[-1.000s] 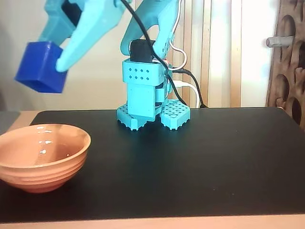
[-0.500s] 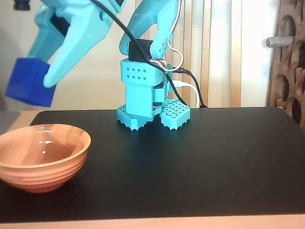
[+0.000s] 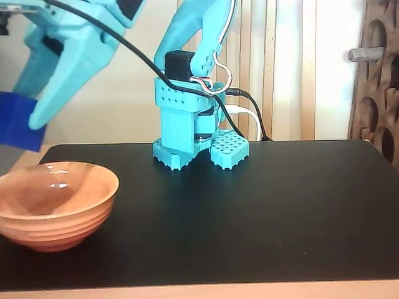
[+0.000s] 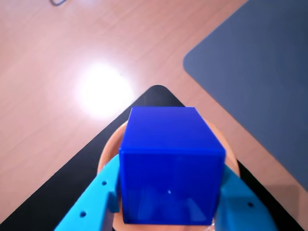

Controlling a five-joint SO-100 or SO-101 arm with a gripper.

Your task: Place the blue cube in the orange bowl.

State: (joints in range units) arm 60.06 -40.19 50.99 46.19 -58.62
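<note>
High at the fixed view's left edge, the turquoise tool (image 3: 25, 124) grips the blue cube (image 3: 15, 128), well above the orange bowl (image 3: 55, 205) on the black-matted counter (image 3: 262, 218). Seen from the wrist, the cube (image 4: 171, 166) hangs over the bowl (image 4: 108, 154); lowering and release remain.

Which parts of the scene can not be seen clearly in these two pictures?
- Blue cube: in the fixed view the left edge cuts it off.
- Orange bowl: in the wrist view the cube and the tool cover most of it, so only slivers of rim show; the fixed view crops its left side.
- Tool fingers' parts nearer the camera: the wrist view's lower edge cuts them off.
- Arm's upper part: out of the fixed view's top.
</note>
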